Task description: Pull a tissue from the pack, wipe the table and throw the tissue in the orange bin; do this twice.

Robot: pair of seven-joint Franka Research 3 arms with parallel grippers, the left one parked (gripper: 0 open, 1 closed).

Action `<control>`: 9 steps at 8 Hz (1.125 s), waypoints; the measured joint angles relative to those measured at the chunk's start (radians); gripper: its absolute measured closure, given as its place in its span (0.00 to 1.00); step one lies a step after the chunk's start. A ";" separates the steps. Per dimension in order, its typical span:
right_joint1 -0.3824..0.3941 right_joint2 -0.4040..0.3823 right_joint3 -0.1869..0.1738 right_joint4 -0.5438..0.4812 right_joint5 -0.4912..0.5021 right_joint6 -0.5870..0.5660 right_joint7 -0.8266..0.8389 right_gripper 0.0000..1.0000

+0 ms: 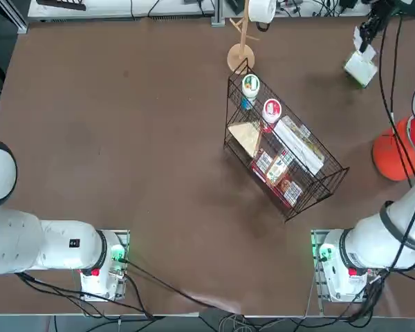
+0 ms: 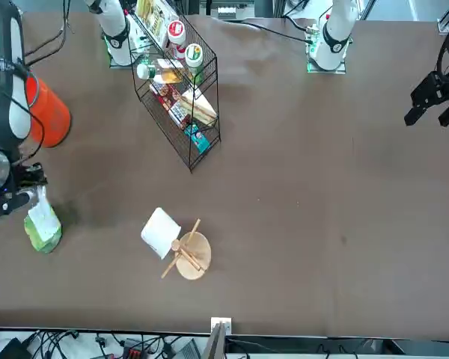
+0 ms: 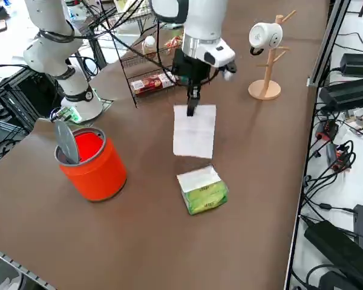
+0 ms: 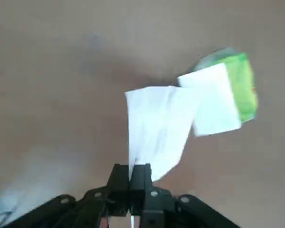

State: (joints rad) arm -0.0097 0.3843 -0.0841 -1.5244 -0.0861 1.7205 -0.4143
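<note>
Here the tissue (image 3: 195,132) hangs free above the worktop (image 3: 139,235), its top edge pinched in the right pincer (image 3: 192,101), whose fingers are pressed together on it. Below it lies the green pack (image 3: 203,190), whitish face up. The orange bin (image 3: 92,156) stands nearby, the black wire basket (image 1: 283,153) beyond.

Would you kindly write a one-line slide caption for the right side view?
Right end effector lifts a white tissue clear above the green pack, orange bin alongside.
</note>
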 joint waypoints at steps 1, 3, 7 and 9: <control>0.032 -0.019 0.002 -0.043 0.018 -0.004 0.077 0.99; 0.093 -0.059 0.004 -0.154 0.067 0.001 0.224 0.99; 0.240 -0.129 0.006 -0.335 0.110 0.063 0.521 0.99; 0.252 -0.219 0.006 -0.506 0.138 0.177 0.585 0.99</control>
State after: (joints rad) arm 0.2421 0.1650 -0.0786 -2.0300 0.0515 1.8975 0.1703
